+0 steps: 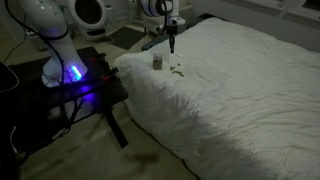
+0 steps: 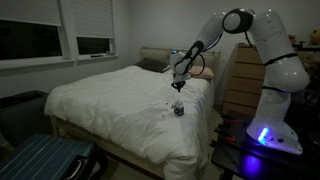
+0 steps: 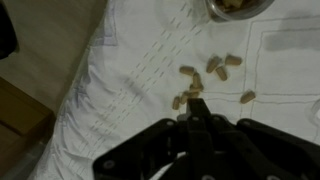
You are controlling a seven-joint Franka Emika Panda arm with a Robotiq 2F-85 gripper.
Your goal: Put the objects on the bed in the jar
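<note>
Objects (image 3: pixel 212 64): about ten small tan-olive pellets, counted loose on the bed (image 3: pixel 130 60) in the wrist view. Spread in a ragged cluster over the white quilted cover, none stacked. Same objects (image 1: pixel 178 70) visible in an exterior view only as faint specks just beside the jar (image 1: pixel 157 62), near the bed's corner next to the robot's stand (image 1: pixel 90 85).

Jar (image 2: pixel 178 108) upright on the cover in both exterior views. In the wrist view only its round rim (image 3: pixel 238 8) caught at the top edge, with bits of like colour inside.

Gripper (image 3: pixel 197 106) pointing down over the cover at the near side of the cluster, apart from the jar in both exterior views (image 1: pixel 172 45) (image 2: pixel 178 84). Jaws clenched, tips together with no gap showing. One pellet right at the tips; merely lying beside them, not pinched. Contact between tips and cover not determinable. Other pellets apart from the fingers.

Blue light (image 1: pixel 72 72) glowing at the arm's base.
</note>
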